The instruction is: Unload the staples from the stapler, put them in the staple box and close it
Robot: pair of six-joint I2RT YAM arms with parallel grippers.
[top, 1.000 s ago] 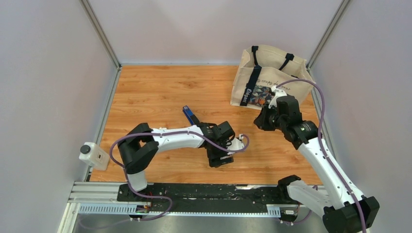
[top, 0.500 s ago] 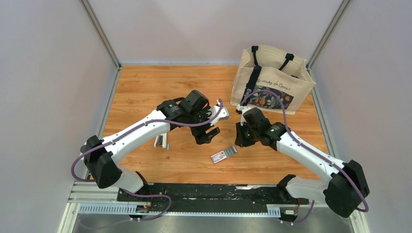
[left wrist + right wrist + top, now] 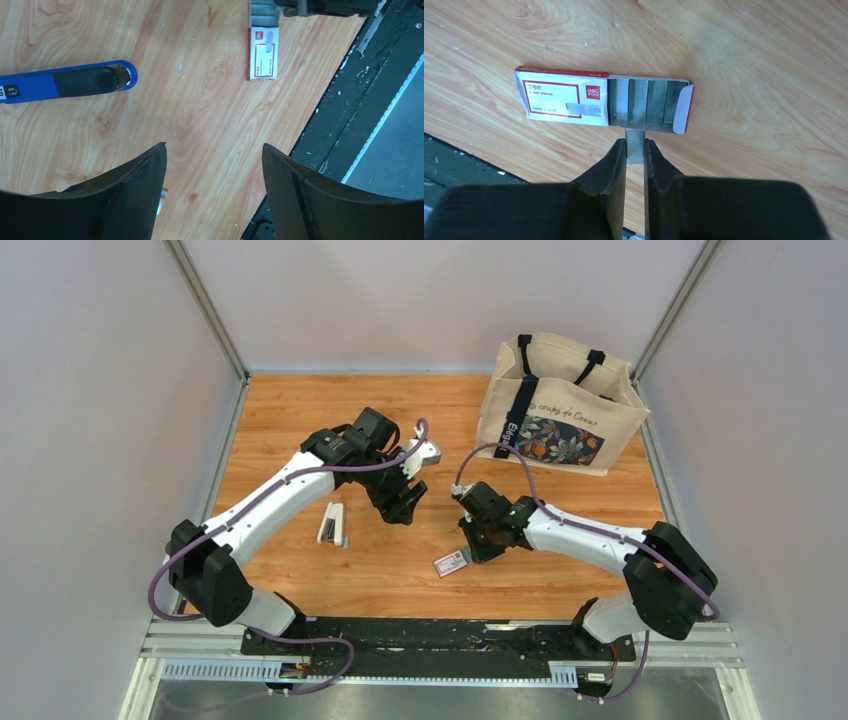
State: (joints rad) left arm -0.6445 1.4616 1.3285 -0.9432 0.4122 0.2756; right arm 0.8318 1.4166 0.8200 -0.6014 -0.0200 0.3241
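The glossy dark-blue stapler [image 3: 65,82], rounded at its black and silver tip, lies flat on the orange wood-grain table [image 3: 300,420] near the left gripper [image 3: 212,150], whose dark curved fingers stand apart above bare wood; the overhead view hides it. Right of it, well apart, the right gripper [image 3: 635,150] is clamped on a grey strip of staples [image 3: 635,134] at the open end of a red-and-white cardboard staple box [image 3: 564,100]. A canvas tote bag [image 3: 560,405] stands far right, between pale walls.

Robot lab booth: plain white walls [image 3: 90,390] round wood table [image 3: 290,410], metal posts [image 3: 205,305], metal rail [image 3: 190,645] at near edge.
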